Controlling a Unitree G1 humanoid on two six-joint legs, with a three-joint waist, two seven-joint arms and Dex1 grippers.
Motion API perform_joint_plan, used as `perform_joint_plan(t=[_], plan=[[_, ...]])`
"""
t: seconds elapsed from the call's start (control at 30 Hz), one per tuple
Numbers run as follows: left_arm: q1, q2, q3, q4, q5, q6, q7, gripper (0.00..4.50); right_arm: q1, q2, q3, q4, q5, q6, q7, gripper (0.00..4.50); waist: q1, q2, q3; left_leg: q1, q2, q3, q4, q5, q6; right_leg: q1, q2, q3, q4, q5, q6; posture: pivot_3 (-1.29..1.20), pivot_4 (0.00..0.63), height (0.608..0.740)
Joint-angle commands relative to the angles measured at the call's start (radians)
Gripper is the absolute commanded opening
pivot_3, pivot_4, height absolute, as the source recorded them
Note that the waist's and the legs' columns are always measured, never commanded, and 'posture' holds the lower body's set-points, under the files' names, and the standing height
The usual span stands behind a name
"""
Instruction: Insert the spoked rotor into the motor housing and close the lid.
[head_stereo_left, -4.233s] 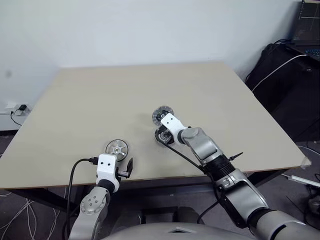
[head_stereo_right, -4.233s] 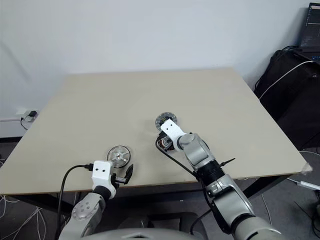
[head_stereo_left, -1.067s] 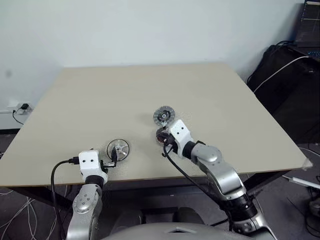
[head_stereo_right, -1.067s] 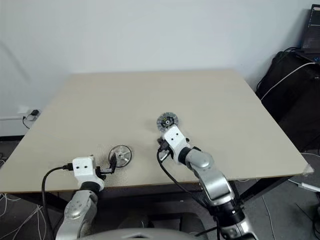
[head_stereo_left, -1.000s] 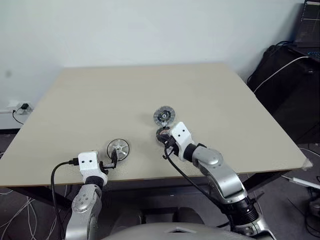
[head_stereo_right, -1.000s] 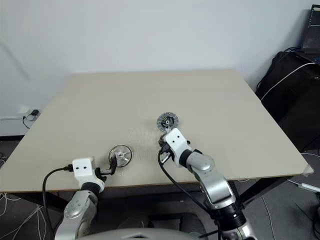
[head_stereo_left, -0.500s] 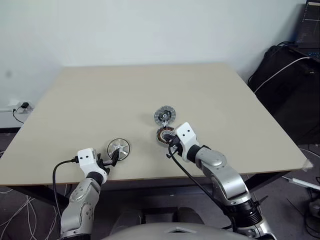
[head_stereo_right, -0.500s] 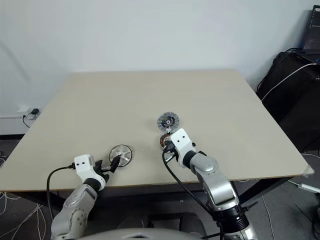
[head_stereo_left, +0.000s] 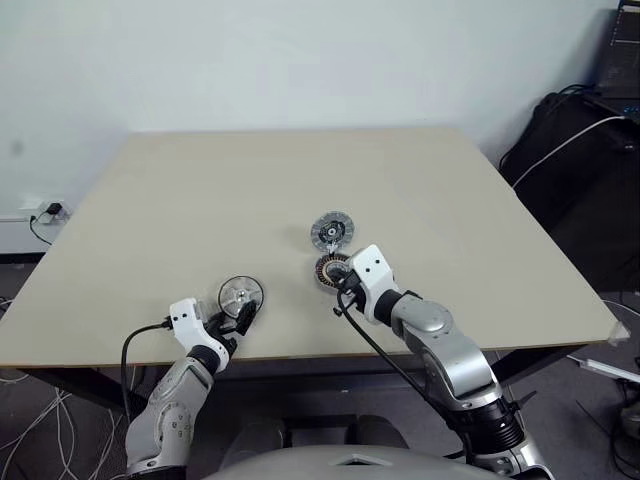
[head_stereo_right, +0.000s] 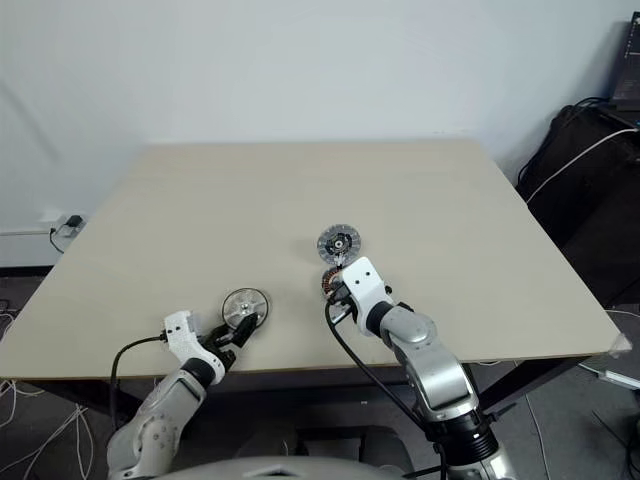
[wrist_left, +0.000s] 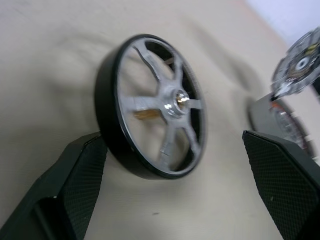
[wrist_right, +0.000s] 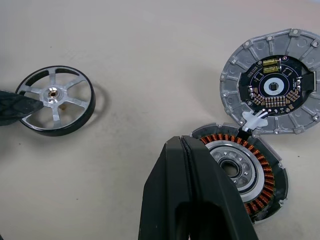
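Spoked rotor (wrist_left: 160, 107): flat on the surface (head_stereo_left: 200, 200), between the left fingers (wrist_left: 80, 170).
Left fingers: spread apart.
Right fingers (wrist_right: 192, 200): pressed together over the motor housing (wrist_right: 250, 170).
Writing: none legible.

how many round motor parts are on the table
3: a black-rimmed wheel with silver spokes just ahead of the left gripper; a copper-wound round housing by the right gripper; a grey segmented disc with a dark circuit board touching the housing's far side.

A plain beige worktop (head_stereo_left: 250, 190) stands against a bare white wall (head_stereo_left: 300, 60). A wall socket (head_stereo_left: 40, 212) with a plugged cable sits low at the left. Dark bags (head_stereo_left: 575, 160) and a white cable (head_stereo_left: 560, 145) lie at the right; loose cables (head_stereo_left: 30, 420) trail on the grey floor.
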Motion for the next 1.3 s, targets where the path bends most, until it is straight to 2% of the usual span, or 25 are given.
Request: perform_joint_plan(t=[0.03,0.27,0.3,0.37,0.67,0.77,1.1,1.2,1.3], plan=[[-0.040,-0.037,0.030,0.003,-0.056,-0.011,0.010,4.50,-0.020,0.001,-0.007,-0.028,0.007,-0.001,-0.005,0.02,0.001,0.000,0.000,0.000,0.000,0.000,0.000,0.000,0.000,0.000,0.000,0.000,0.000,0.000,0.000,0.00,0.000,0.740],[-0.104,-0.114,0.086,0.097,-0.119,-0.024,0.064,4.50,-0.014,-0.005,-0.009,-0.031,0.007,0.006,-0.007,0.02,0.001,-0.001,0.000,0.000,0.000,0.000,0.000,0.000,0.000,0.000,0.001,0.000,0.000,0.000,0.000,0.00,0.000,0.740],[-0.112,-0.125,0.096,0.110,-0.134,-0.027,0.075,4.33,-0.014,-0.007,-0.011,-0.031,0.007,0.007,-0.008,0.00,0.002,-0.001,0.000,0.000,0.000,0.000,0.000,0.000,0.000,0.000,0.001,0.000,0.000,0.000,0.000,0.00,0.000,0.740],[-0.125,-0.140,0.115,0.130,-0.162,-0.035,0.101,3.93,-0.013,-0.009,-0.014,-0.033,0.007,0.008,-0.008,0.00,0.003,-0.001,0.000,0.000,0.000,0.000,0.000,0.000,0.000,0.000,0.001,0.000,0.000,0.000,0.000,0.00,0.000,0.740],[-0.123,-0.156,0.121,0.156,-0.245,-0.061,0.158,0.95,-0.008,-0.016,-0.013,-0.036,0.006,0.022,-0.016,0.00,0.003,-0.003,-0.001,0.000,0.000,0.000,0.000,0.000,0.000,0.000,0.000,0.000,0.000,0.000,0.000,0.00,0.000,0.740],[-0.109,-0.157,0.107,0.129,-0.272,-0.085,0.148,0.47,-0.007,-0.018,-0.011,-0.038,0.007,0.024,-0.019,0.00,0.000,-0.002,-0.005,0.001,0.000,0.000,0.001,0.000,-0.001,0.002,0.000,0.000,0.000,0.000,0.000,0.00,0.000,0.740],[-0.093,-0.173,-0.039,-0.029,-0.373,-0.137,-0.070,0.46,0.020,-0.044,-0.033,-0.095,0.033,0.036,-0.003,0.00,0.009,-0.006,-0.002,-0.001,0.000,0.000,0.001,0.000,0.000,0.000,0.000,0.000,-0.001,-0.001,-0.003,0.00,0.000,0.740],[-0.141,-0.175,-0.087,-0.002,-0.389,-0.132,-0.094,0.46,0.047,-0.070,-0.048,-0.121,0.057,0.036,0.020,0.00,0.010,-0.006,-0.002,-0.001,-0.001,0.001,0.001,0.000,0.001,0.001,0.000,0.001,-0.002,-0.002,-0.004,0.00,0.000,0.740],[-0.211,-0.163,-0.134,0.074,-0.347,-0.145,-0.090,0.46,0.081,-0.098,-0.050,-0.143,0.076,0.036,0.045,0.00,0.013,-0.008,-0.001,-0.001,-0.001,0.001,0.001,0.000,0.001,0.001,0.001,0.000,-0.002,-0.002,-0.004,0.00,0.000,0.740]])
